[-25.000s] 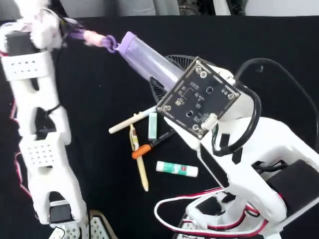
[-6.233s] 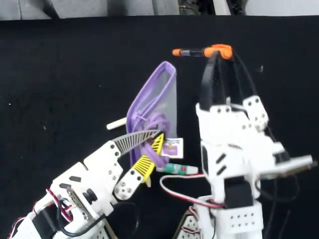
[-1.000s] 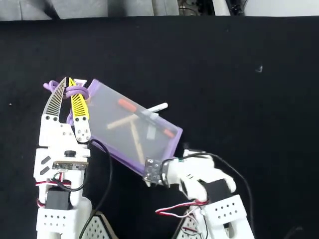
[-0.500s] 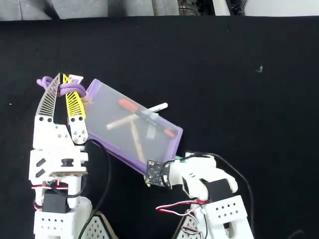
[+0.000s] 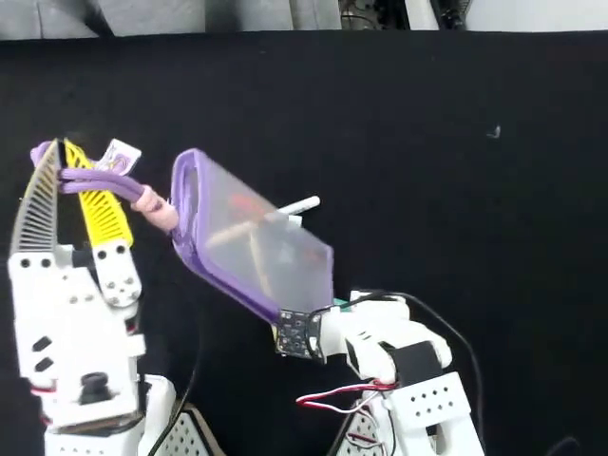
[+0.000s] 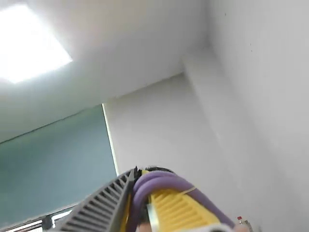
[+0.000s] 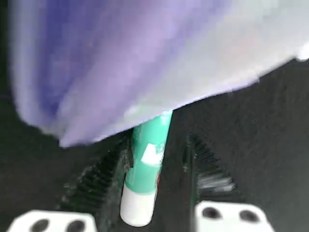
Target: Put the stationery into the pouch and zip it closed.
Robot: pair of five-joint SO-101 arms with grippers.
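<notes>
My left gripper (image 5: 59, 157) is at the left of the table, raised and shut on the pouch's purple strap (image 5: 104, 182); the strap (image 6: 161, 186) sits between its grey and yellow fingers. The translucent purple pouch (image 5: 252, 242) hangs tilted from that strap, its low corner near the right arm's wrist. Inside it I make out an orange marker (image 5: 242, 204) and, through it, a yellow pen on the table beneath. My right gripper (image 7: 159, 142) is low under the pouch (image 7: 145, 63), open, with a green glue stick (image 7: 147, 164) lying between its fingers.
A white stick end (image 5: 302, 204) shows past the pouch's far edge. A paper tag (image 5: 119, 152) dangles by the strap. The black table (image 5: 456, 171) stretches bare to the right and back.
My left gripper has pulled the strap up and to the left, raising the pouch from being held roughly level between my arms to a steep tilt. The right arm has come down to the table and opened its gripper.
</notes>
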